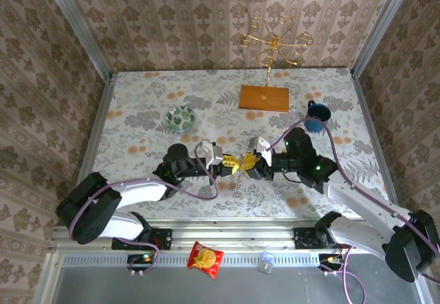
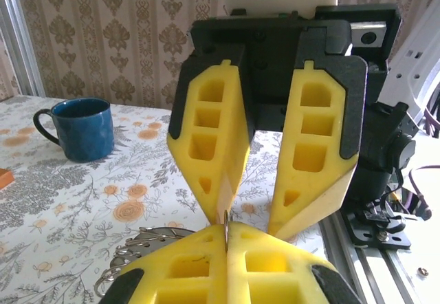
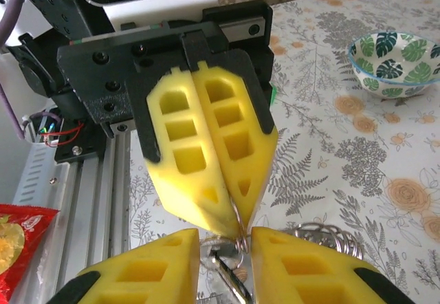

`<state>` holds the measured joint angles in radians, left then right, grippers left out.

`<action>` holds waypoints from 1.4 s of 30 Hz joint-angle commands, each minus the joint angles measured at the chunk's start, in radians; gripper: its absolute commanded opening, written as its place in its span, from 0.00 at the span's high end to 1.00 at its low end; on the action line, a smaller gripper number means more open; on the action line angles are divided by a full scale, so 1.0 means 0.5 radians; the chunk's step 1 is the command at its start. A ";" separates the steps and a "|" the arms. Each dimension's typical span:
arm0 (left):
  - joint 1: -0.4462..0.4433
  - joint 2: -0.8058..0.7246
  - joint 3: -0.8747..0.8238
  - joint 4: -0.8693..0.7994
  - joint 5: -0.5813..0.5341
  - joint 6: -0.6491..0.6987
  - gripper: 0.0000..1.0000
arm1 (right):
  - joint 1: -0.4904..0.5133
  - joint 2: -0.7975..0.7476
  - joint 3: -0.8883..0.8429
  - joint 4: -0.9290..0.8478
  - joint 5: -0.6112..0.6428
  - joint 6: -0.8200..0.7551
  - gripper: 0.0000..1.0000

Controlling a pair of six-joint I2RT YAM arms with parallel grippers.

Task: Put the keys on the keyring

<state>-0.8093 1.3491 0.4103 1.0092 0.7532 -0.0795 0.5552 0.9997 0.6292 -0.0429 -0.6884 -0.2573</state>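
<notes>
My left gripper (image 1: 232, 166) and right gripper (image 1: 248, 161) meet tip to tip above the middle of the table. In the left wrist view the left gripper (image 2: 227, 232) is shut on the edge of a thin metal keyring (image 2: 226, 223). The right wrist view has the right gripper (image 3: 225, 243) open, a silver key (image 3: 230, 276) and the ring's wire coils hanging in the gap between its fingers. The left gripper's yellow fingers (image 3: 206, 153) pinch that wire from the side. More wire rings (image 3: 323, 236) hang beside them. A thin strand (image 1: 237, 183) dangles below the grippers.
A green-white patterned bowl (image 1: 180, 118) sits at the back left, a blue mug (image 1: 317, 115) at the right, and a gold wire stand on a wooden base (image 1: 265, 98) at the back. A red snack packet (image 1: 205, 258) lies on the front rail.
</notes>
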 commanded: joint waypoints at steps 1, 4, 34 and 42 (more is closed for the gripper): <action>0.014 0.011 -0.026 0.206 0.054 -0.065 1.00 | -0.077 -0.164 -0.134 0.337 -0.033 0.233 0.73; 0.016 0.013 -0.038 0.242 0.070 -0.074 1.00 | -0.098 -0.224 -0.190 0.383 -0.071 0.294 0.71; 0.024 0.116 -0.041 0.507 0.166 -0.180 1.00 | -0.067 0.105 -0.058 0.336 -0.356 0.202 0.82; 0.023 0.139 -0.015 0.519 0.175 -0.185 1.00 | -0.067 0.167 -0.062 0.344 -0.457 0.230 0.76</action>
<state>-0.7959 1.4132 0.3862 1.1828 0.8112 -0.1577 0.5133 1.0679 0.5884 0.1284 -0.8551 -0.1349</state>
